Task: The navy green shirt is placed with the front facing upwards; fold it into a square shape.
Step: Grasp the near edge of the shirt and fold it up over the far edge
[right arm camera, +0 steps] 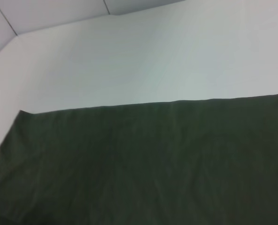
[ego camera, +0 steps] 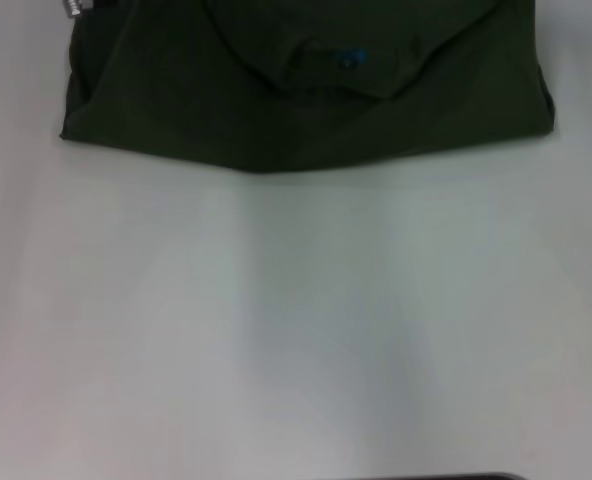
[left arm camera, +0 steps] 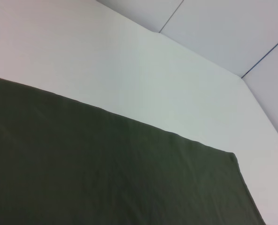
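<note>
Folded navy green shirt [ego camera: 176, 90], arms unseen

Navy green shirt [ego camera: 306, 90] cut off by head view's top edge; neck label [ego camera: 348, 60] blurred, unreadable.

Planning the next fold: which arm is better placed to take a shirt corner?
Neither, clearly. Part of a gripper shows at the head view's top left edge. The shirt lies across the far table, roughly centred. Each wrist camera sees one corner, left and right, so each arm suits its own side.
</note>
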